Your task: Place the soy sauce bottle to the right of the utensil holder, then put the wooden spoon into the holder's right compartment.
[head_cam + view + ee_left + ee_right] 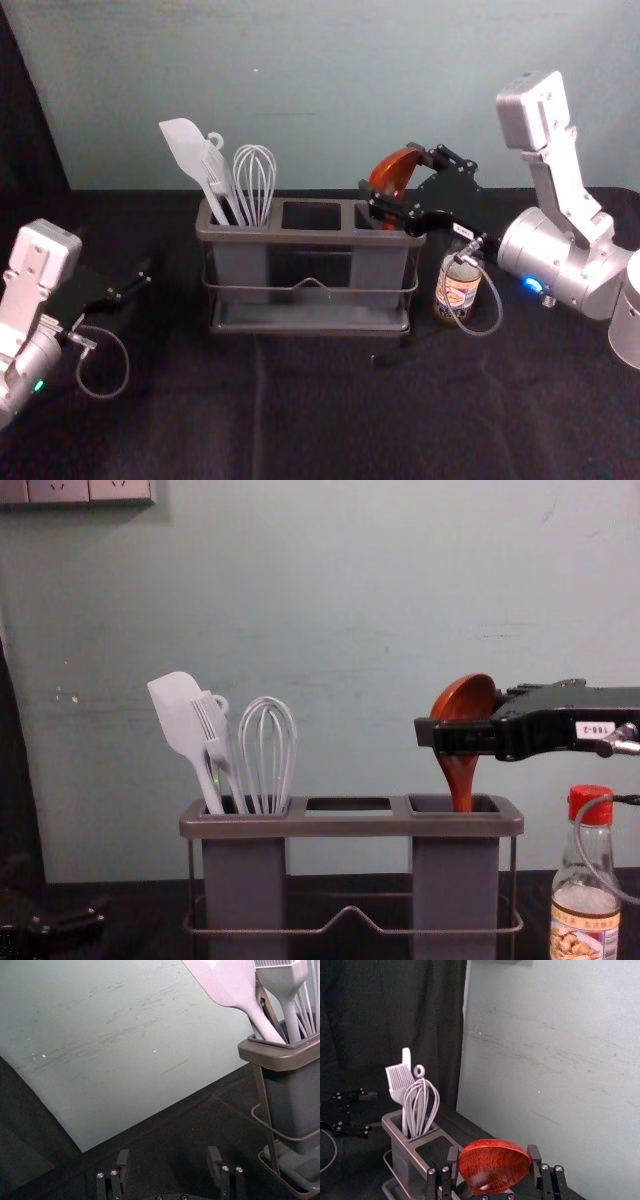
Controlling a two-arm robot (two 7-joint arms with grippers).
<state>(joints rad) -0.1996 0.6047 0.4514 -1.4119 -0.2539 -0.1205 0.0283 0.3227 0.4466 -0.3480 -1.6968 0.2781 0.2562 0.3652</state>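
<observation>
Step 2 of 2: the right pincer [493, 1155], level from the right, grips the wooden spoon [461, 770], its handle apparently entering the right compartment [425, 804] of the utensil holder [350, 825]; lowering and release should follow. The soy sauce bottle [458, 290] stands right of the holder; the left pincer [168, 1155] idles wide above the bench's [300, 420] left side.

fingers [214, 1159] wide apart, spatula [232, 985] and brush [286, 981] in the utensil holder [281, 1060]

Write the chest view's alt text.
Right gripper holding a wooden spoon, its handle in the right compartment of a utensil holder. A spatula, brush and whisk stand in the left compartment; a red-capped soy sauce bottle stands right of the holder. The left gripper hangs lower left.
</observation>
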